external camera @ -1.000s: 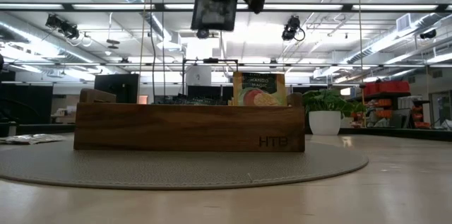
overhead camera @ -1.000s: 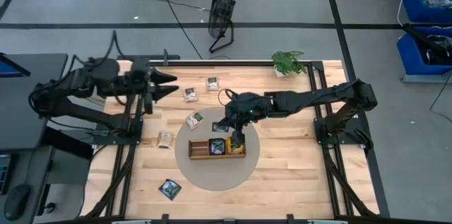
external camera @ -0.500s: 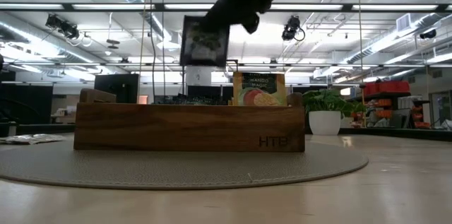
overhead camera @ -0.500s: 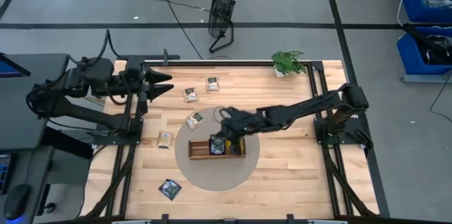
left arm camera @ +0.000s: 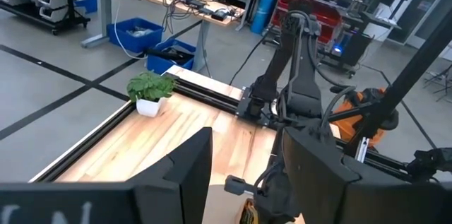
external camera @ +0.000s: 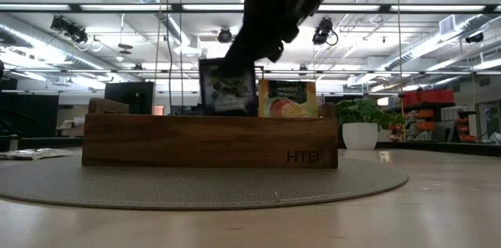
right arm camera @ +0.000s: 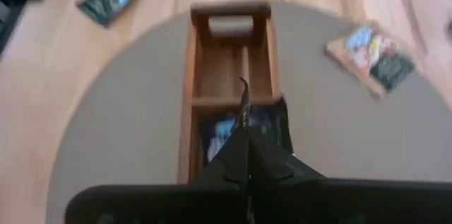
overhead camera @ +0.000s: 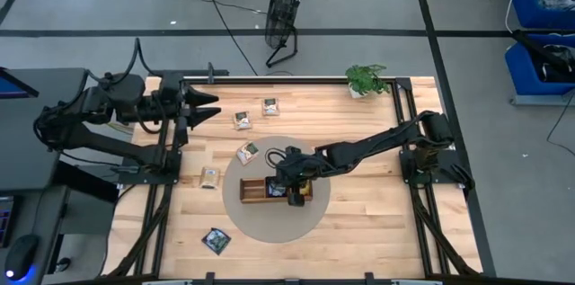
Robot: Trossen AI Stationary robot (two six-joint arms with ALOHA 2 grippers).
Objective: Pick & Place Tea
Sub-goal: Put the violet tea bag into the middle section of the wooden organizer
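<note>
round grey mat (overhead camera: pixel 269 222) on wooden table (overhead camera: pixel 377 222), workshop behind.

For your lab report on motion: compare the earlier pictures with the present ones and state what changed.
The right tool, shut on the dark sachet, came down, lowering it into the wooden tray beside the orange sachet. The left tool waited at the table's far left; loose sachets stayed put.
</note>
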